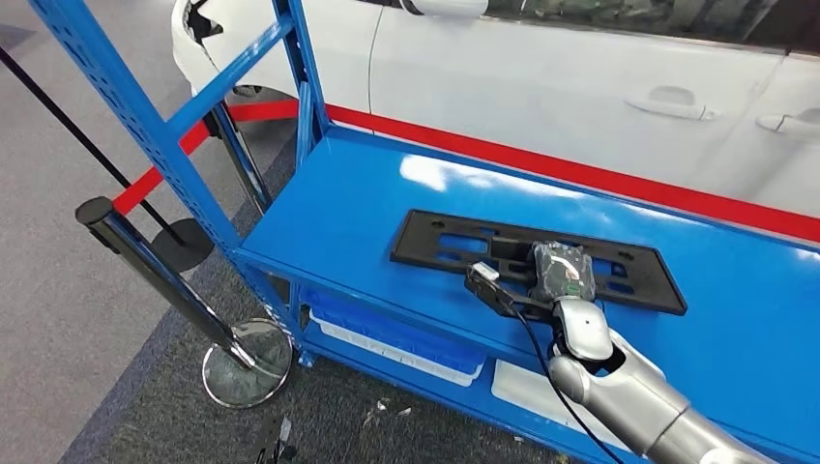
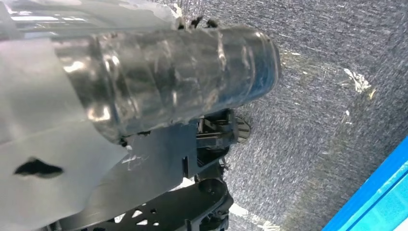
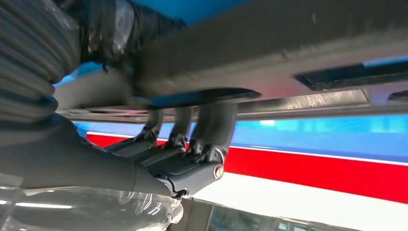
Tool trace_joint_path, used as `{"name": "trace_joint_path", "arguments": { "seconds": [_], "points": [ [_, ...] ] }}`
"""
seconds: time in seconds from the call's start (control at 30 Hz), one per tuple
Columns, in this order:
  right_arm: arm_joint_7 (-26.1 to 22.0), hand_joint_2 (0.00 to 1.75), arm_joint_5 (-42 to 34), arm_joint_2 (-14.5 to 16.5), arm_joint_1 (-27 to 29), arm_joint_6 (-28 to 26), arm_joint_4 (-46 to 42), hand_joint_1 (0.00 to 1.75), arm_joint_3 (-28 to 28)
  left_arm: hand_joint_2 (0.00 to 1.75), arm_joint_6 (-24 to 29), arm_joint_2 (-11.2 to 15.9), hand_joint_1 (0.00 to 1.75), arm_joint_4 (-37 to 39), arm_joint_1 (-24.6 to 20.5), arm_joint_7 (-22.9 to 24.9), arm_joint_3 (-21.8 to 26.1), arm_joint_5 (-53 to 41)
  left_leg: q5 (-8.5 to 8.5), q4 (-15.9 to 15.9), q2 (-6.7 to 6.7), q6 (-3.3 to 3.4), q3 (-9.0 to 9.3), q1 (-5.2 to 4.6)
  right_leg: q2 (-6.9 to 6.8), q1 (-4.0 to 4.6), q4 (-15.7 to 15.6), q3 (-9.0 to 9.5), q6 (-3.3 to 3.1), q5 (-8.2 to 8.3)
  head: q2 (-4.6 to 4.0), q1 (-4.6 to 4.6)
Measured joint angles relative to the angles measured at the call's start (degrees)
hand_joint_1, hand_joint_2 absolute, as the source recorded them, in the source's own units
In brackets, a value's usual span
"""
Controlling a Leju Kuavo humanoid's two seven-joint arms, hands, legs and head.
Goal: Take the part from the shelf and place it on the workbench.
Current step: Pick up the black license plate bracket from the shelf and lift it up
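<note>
right hand has its fingers wrapped on the black plate, lying on the blue shelf; pickup stage, i'd say, lift comes next.

The right hand covers the middle of the black slotted plate in the head view, so the contact between fingers and plate cannot be made out there. In the right wrist view the plate is blurred and runs off the picture's edge, hiding the tips of the dark fingers. The left hand, wrapped in glossy film, is cut off by the frame; its fingers cannot be told. The white car is cropped.
</note>
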Motion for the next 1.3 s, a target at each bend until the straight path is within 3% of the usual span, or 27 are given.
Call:
{"name": "trace_joint_path", "arguments": {
  "seconds": [0.07,0.1,0.13,0.2,0.27,0.4,0.47,0.53,0.6,0.63,0.7,0.77,0.93,0.97,1.07,1.1,1.13,1.17,1.23,1.3],
  "points": [
    [0.0,1.75,-0.05,-0.01,0.12,0.02,-0.01,1.72,-0.12,0.0,0.28,-0.03,0.0,0.0,0.08,-0.01,0.01,0.04,-2.62,6.98,0.01,-0.39,-3.19,0.19,-0.14,0.02,0.07,-0.05,-0.18,-0.02,0.01,-0.07],
    [0.0,1.75,-0.09,-0.02,0.19,0.03,-0.02,1.72,-0.16,0.0,0.38,-0.04,0.0,0.0,0.14,-0.01,0.02,0.05,-2.59,8.27,0.01,-0.47,-3.8,0.26,-0.17,0.03,0.12,-0.06,-0.19,-0.04,0.0,-0.08],
    [0.0,1.75,-0.11,-0.02,0.24,0.05,-0.05,1.72,-0.2,0.0,0.59,-0.06,0.0,0.0,0.18,-0.02,0.02,0.04,-1.54,7.35,0.01,-0.48,-3.36,0.31,-0.17,0.01,0.16,-0.06,-0.19,-0.07,0.0,-0.08],
    [0.0,1.75,-0.14,-0.03,0.26,0.09,-0.27,1.73,-0.31,0.0,1.35,-0.06,0.0,0.01,0.12,-0.05,0.02,-0.14,2.09,0.11,0.02,-0.2,0.14,0.36,-0.1,-0.03,0.22,0.0,-0.08,-0.16,0.0,-0.08],
    [0.0,1.75,-0.15,-0.03,0.25,0.09,-0.48,1.73,-0.45,0.0,2.25,-0.08,0.0,0.02,0.0,-0.11,0.02,-0.46,3.99,-6.36,-0.01,0.25,3.33,0.17,-0.03,0.15,0.33,-0.14,0.34,-0.24,0.01,-0.05],
    [0.0,1.75,-0.15,-0.18,0.47,-0.04,-0.84,1.75,-0.85,0.0,5.18,-0.09,0.0,0.04,0.07,-1.35,0.02,-1.77,4.39,-8.3,-0.04,1.37,4.02,0.0,0.03,0.2,0.27,-0.53,1.46,-0.3,0.01,-0.02],
    [0.0,1.75,-0.19,-0.36,0.71,-0.16,-1.34,1.75,-1.03,0.0,7.32,-0.09,0.0,0.08,-0.04,-2.21,0.02,-2.49,4.78,-8.93,0.01,2.13,4.23,0.18,0.01,0.11,3.18,-1.83,1.82,-2.39,0.01,0.06],
    [0.0,1.75,-0.3,-0.51,1.09,-0.45,-1.76,1.75,-1.15,0.87,8.98,-0.1,0.0,0.13,-0.16,-2.91,0.02,-3.03,4.81,-8.98,0.01,2.55,4.27,0.15,-0.03,0.07,10.26,-4.98,2.03,-5.89,0.02,0.12],
    [-0.01,1.75,-0.31,-0.64,1.68,-1.47,-2.44,1.75,-1.22,1.75,10.65,-0.12,0.0,0.16,-0.13,-3.97,0.02,-3.34,4.67,-8.81,-0.03,2.71,4.27,0.11,-0.03,0.0,15.33,-7.46,2.26,-7.1,0.02,0.11],
    [-0.03,1.75,-0.15,-0.71,1.98,-2.27,-3.06,1.75,-1.24,1.75,11.56,-0.14,0.0,0.17,-0.1,-4.71,0.02,-3.42,4.54,-8.64,-0.06,2.69,4.27,0.14,-0.04,-0.08,14.94,-7.41,2.34,-6.17,0.01,0.12],
    [-0.08,1.75,0.54,-0.86,2.27,-4.04,-4.81,1.75,-1.32,1.75,12.9,-0.2,0.0,0.17,-0.1,-6.06,0.02,-3.39,4.05,-8.07,-0.09,2.42,4.28,0.24,-0.05,-0.29,8.67,-4.74,2.44,-2.49,0.01,0.13],
    [-0.09,1.75,1.34,-0.94,2.23,-5.14,-6.65,1.75,-1.55,1.75,13.54,-0.25,0.0,0.19,-0.21,-6.9,0.02,-3.21,3.57,-7.38,-0.11,1.89,3.99,0.08,0.0,-0.22,2.91,-1.99,2.33,-0.52,0.01,0.13],
    [-0.13,1.75,4.23,-1.17,2.71,-6.07,-11.78,1.75,-1.96,1.75,14.12,-0.25,0.0,0.25,-0.23,-7.68,0.03,-2.79,2.7,-6.02,-0.08,0.6,3.15,-0.05,0.02,-0.19,1.37,-1.3,0.98,-0.53,0.02,0.04],
    [-0.15,1.75,5.55,-1.22,2.71,-6.58,-13.12,1.75,-2.08,1.75,14.2,-0.26,0.0,0.27,-0.26,-7.78,0.04,-2.77,1.56,-4.16,-0.03,0.3,2.36,0.0,-0.02,-0.29,1.22,-1.15,0.65,-0.49,0.02,-0.03],
    [-0.16,1.75,9.83,-1.34,2.69,-7.9,-17.44,1.75,-2.46,1.75,14.26,-0.34,0.0,0.28,-0.24,-7.89,0.04,-2.76,-2.84,6.07,0.03,-0.29,-2.45,0.23,-0.09,-0.19,1.21,-0.86,0.03,-0.68,0.01,-0.16],
    [-0.16,1.75,10.67,-1.34,2.73,-7.97,-18.72,1.75,-2.5,1.75,14.26,-0.41,0.0,0.28,-0.18,-7.88,0.04,-2.76,-3.22,8.36,0.03,-0.32,-3.65,0.28,-0.06,-0.11,1.23,-0.75,-0.08,-0.76,0.01,-0.15],
    [-0.16,1.75,11.24,-1.34,2.78,-7.97,-19.86,1.75,-2.52,1.75,14.25,-0.47,0.0,0.28,-0.15,-7.83,0.04,-2.77,-2.51,8.58,0.02,-0.24,-3.91,0.29,-0.03,-0.04,1.24,-0.63,-0.15,-0.83,0.01,-0.16],
    [-0.17,1.75,11.74,-1.34,2.84,-8.07,-21.0,1.75,-2.55,1.75,14.22,-0.5,0.0,0.28,-0.15,-7.68,0.04,-2.76,-0.82,6.55,0.02,-0.06,-3.12,0.28,0.01,0.01,1.26,-0.48,-0.18,-0.91,0.01,-0.15],
    [-0.31,1.75,13.28,-1.38,2.95,-9.25,-23.3,1.75,-2.65,1.75,13.88,-0.52,0.0,0.28,-0.2,-7.03,0.04,-2.76,3.03,-0.94,0.01,0.47,0.3,0.14,0.08,0.09,1.32,-0.28,-0.08,-1.12,0.0,-0.12],
    [-0.69,1.75,15.31,-1.41,3.23,-12.4,-26.07,1.75,-2.82,1.75,13.21,-0.56,0.0,0.28,-0.19,-6.24,0.04,-2.79,4.37,-6.14,-0.05,0.86,2.67,-0.21,0.12,0.17,1.35,-0.43,0.26,-1.18,0.0,-0.09]
  ]
}}
